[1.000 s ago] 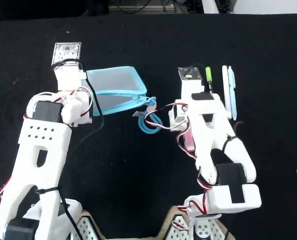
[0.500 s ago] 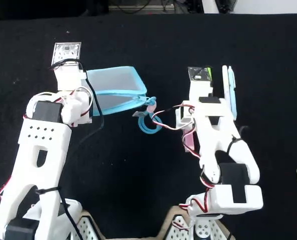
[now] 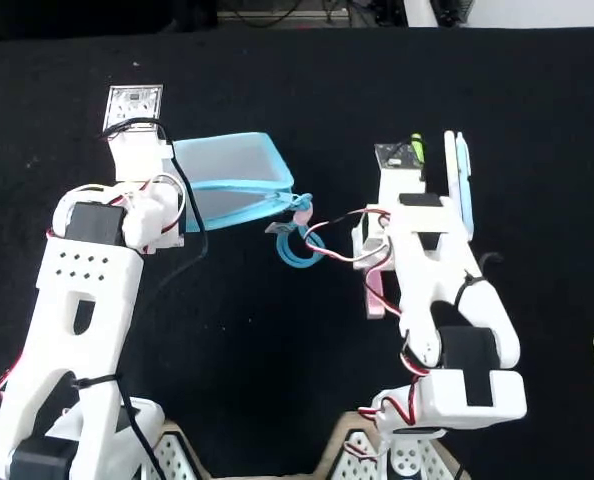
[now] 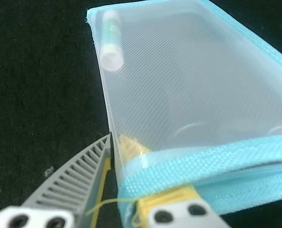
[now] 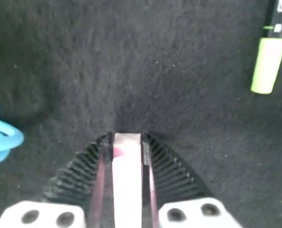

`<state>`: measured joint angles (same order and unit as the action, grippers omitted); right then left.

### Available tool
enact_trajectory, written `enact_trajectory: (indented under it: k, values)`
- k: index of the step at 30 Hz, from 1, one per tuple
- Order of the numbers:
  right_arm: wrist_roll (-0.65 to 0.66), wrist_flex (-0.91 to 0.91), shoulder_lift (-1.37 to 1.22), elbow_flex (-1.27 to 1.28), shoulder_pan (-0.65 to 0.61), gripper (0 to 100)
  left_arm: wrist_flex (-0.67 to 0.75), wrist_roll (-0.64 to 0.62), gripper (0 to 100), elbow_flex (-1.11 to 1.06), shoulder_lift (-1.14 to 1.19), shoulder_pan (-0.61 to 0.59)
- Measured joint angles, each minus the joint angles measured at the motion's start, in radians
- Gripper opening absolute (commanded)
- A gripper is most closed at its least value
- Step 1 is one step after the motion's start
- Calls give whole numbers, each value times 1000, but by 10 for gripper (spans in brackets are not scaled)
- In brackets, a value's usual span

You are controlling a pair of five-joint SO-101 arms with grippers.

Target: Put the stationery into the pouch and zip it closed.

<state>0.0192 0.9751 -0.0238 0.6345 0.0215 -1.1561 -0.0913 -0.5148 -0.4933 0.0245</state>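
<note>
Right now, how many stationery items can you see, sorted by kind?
Pens: 2, a white pen and a blue pen lying side by side.
Markers: 1, the green marker.
Sticks: 1, the pale stick inside the pouch.
Other: 1, the pink-and-white piece gripped in the right tool.
Total: 5
</note>
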Motion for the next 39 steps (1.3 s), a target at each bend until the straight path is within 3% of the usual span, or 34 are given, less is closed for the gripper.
enact_trajectory:
  k: [2, 11, 14, 17, 27, 33, 39]
  values:
    - [5, 38, 0, 0, -6, 188, 0, 0, 30, 0, 0, 0]
    - [8, 71, -17, 0, -12, 188, 0, 0, 30, 0, 0, 0]
    - [8, 84, -60, -31, -12, 133, 0, 0, 30, 0, 0, 0]
    - [8, 109, -94, -71, -11, 8, 0, 0, 30, 0, 0, 0]
    - [-6, 115, -77, -61, -14, 11, 0, 0, 30, 0, 0, 0]
    - [-20, 57, 57, 77, -115, 11, 0, 0, 30, 0, 0, 0]
    - [-20, 37, 95, 92, -126, 11, 0, 0, 30, -5, 0, 0]
